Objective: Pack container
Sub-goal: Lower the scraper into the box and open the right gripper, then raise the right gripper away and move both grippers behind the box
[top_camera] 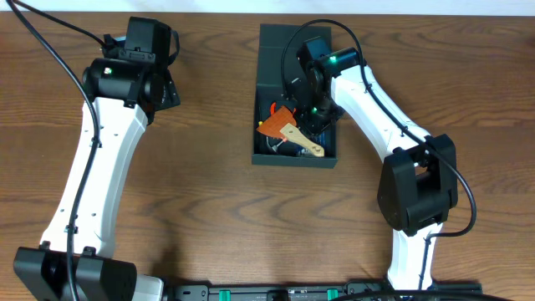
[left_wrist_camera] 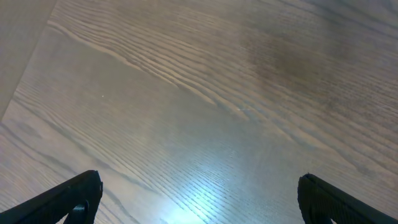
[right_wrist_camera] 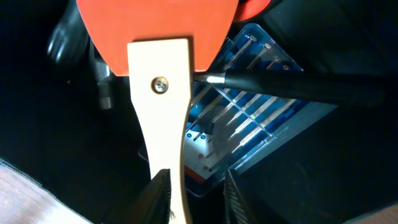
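Observation:
The container (top_camera: 296, 160), a dark box with its flap lid (top_camera: 284, 50) folded back, sits at the table's centre. Inside lies a scraper (top_camera: 289, 128) with an orange blade (right_wrist_camera: 155, 25) and a pale wooden handle (right_wrist_camera: 160, 112), resting on a clear blue bit case (right_wrist_camera: 249, 118) and beside a black-handled tool (right_wrist_camera: 311, 87). My right gripper (right_wrist_camera: 196, 178) reaches into the box. The handle's end lies between its jaws against the left finger, with a gap to the right one, so it is open. My left gripper (left_wrist_camera: 199, 196) hangs wide open over bare wood at the left (top_camera: 165, 90).
The container's dark walls (right_wrist_camera: 298, 186) close in around my right gripper. The right arm (top_camera: 376, 109) crosses the box's right rim. A black rail (top_camera: 276, 293) runs along the table's front edge.

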